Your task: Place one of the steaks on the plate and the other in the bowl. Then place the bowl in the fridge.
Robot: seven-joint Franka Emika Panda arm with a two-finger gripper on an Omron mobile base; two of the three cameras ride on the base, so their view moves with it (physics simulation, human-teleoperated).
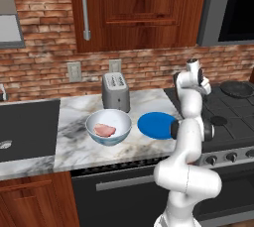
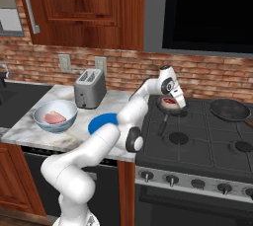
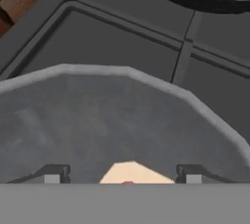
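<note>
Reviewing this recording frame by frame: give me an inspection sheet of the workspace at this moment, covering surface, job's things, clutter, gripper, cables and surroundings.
Surface: marble counter beside a black stove.
Job's things: pale pink steak lies in the bowl; blue plate bare; dark red steak in the frying pan on the stove.
Clutter: toaster behind the bowl; second frying pan on a right burner.
Gripper: gripper low inside the pan, fingers either side of the steak's pale edge; grip not confirmed.
Cables: nothing seen.
Surroundings: brick wall, wooden cabinet, wall outlets.
</note>
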